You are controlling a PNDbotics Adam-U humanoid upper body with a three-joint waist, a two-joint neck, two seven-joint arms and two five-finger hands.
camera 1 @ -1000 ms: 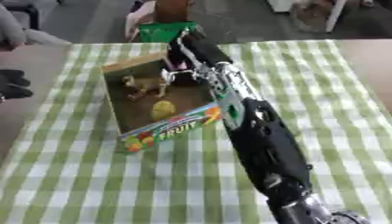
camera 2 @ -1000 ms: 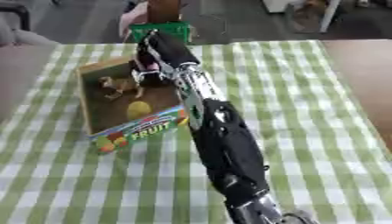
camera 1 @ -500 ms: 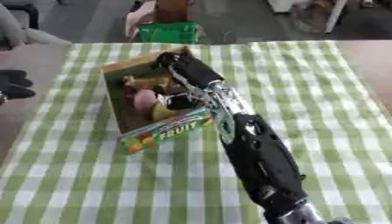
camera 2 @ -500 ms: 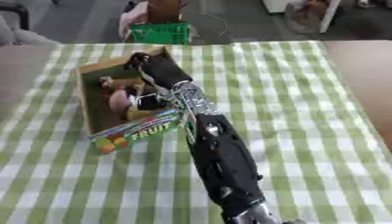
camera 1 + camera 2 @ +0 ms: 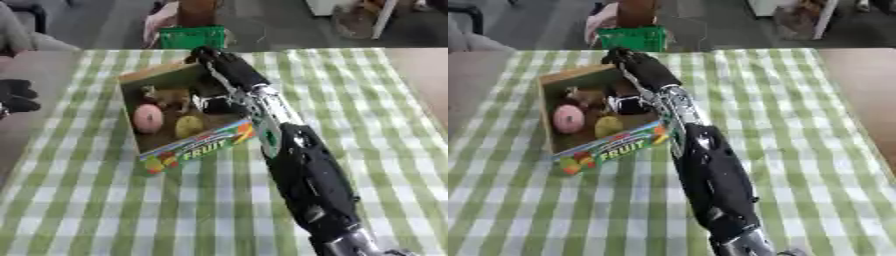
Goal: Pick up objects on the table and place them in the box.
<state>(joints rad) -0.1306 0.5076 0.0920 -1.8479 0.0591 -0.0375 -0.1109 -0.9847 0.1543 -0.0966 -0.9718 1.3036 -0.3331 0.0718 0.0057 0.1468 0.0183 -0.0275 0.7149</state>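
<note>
Reaching from the near edge across the checked bench (image 5: 105, 210), the right hand (image 5: 229, 70) sits over the box (image 5: 188, 145); I cannot tell its fingers. Pink ball (image 5: 148, 118) and yellow fruit (image 5: 187, 126) lie inside. Lift straight up, clear of the far wall.

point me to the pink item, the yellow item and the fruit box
pink item (image 5: 148, 118): left eye view, middle of its round face, inside the box.
yellow item (image 5: 188, 126): left eye view, its centre, just right of the pink one.
fruit box (image 5: 201, 148): left eye view, printed front wall.
</note>
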